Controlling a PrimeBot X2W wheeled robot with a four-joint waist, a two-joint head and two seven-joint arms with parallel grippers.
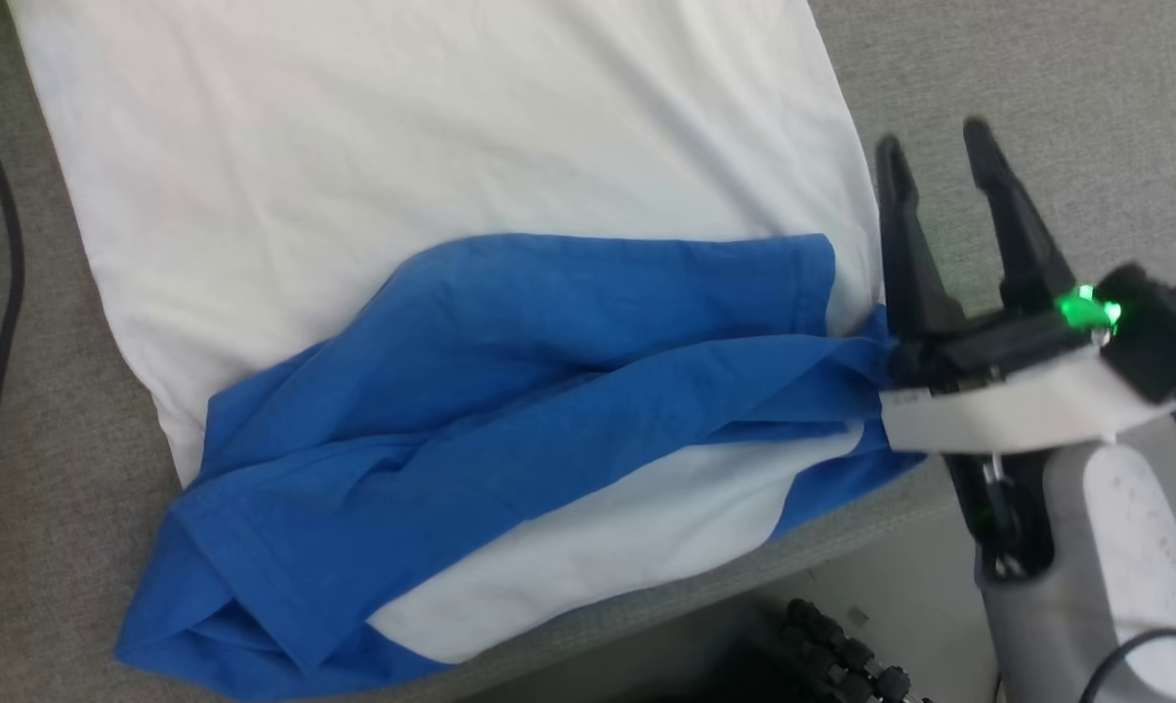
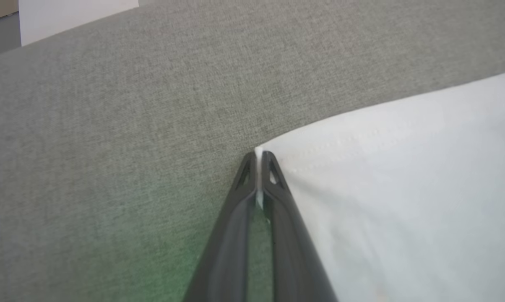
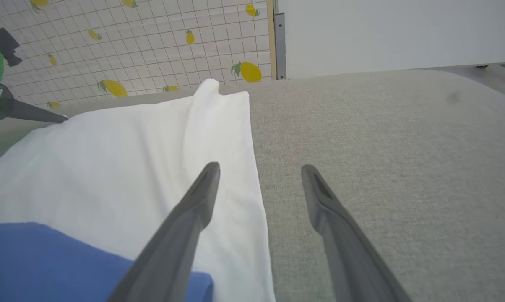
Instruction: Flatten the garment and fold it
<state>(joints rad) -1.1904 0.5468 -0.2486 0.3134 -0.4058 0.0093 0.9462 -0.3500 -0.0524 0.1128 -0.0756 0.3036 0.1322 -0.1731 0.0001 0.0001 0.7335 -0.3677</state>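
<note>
Left of the garment (image 1: 402, 176), black cable (image 1: 19, 283)

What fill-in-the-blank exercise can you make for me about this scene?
1. The left pincer is ____ on a white corner of the garment.
2. The right pincer stands ____, gripping nothing.
3. The crumpled sleeve lying on the white cloth is ____.
4. The garment rests on a ____ fabric surface.
Missing words: shut; open; blue; grey.

Soft, matt cloth throughout the T-shirt (image 1: 402, 176), lightly creased. Coarse-woven, matt grey fabric across the surface (image 1: 1037, 68). Smooth dark plastic with a dull sheen on the right end effector (image 1: 935, 139), pale scuffed plastic on its forearm (image 1: 1125, 527).
</note>
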